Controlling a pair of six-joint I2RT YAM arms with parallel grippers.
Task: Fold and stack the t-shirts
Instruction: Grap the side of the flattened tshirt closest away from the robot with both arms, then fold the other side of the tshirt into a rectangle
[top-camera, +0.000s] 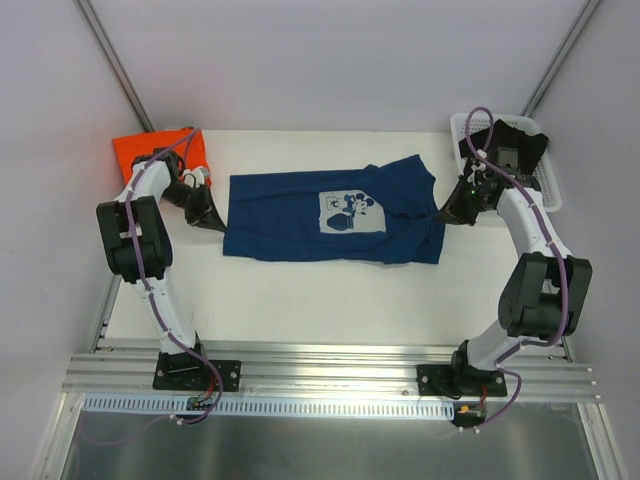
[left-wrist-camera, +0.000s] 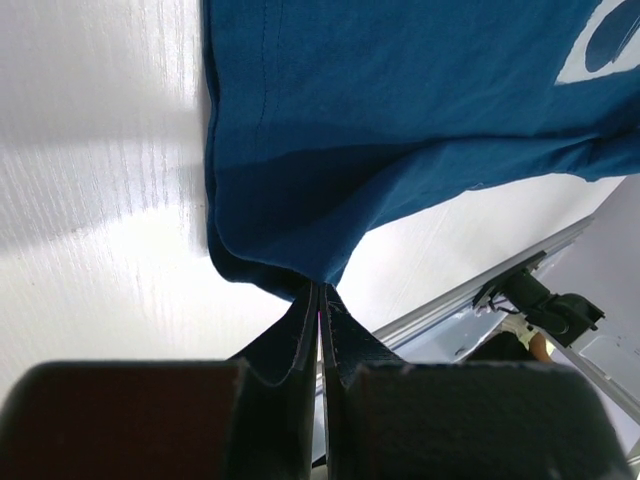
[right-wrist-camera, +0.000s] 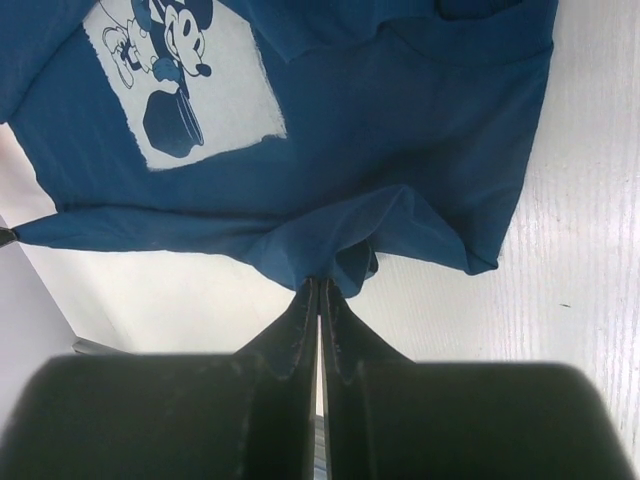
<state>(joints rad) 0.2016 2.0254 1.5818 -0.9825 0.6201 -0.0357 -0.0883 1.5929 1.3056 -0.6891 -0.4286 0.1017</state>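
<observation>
My left gripper (left-wrist-camera: 318, 292) was pinched shut on the left end of the navy t-shirt (top-camera: 290, 225), and my right gripper (right-wrist-camera: 318, 288) was clamped on the opposite end. The shirt was partly lifted off the table between them, its long axis running arm to arm. The orange t-shirt (top-camera: 132, 155) sat at the far-left corner, nearest the left arm.

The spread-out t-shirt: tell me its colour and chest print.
The t-shirt is navy blue with a pale square cartoon print, clearest in the right wrist view.
</observation>
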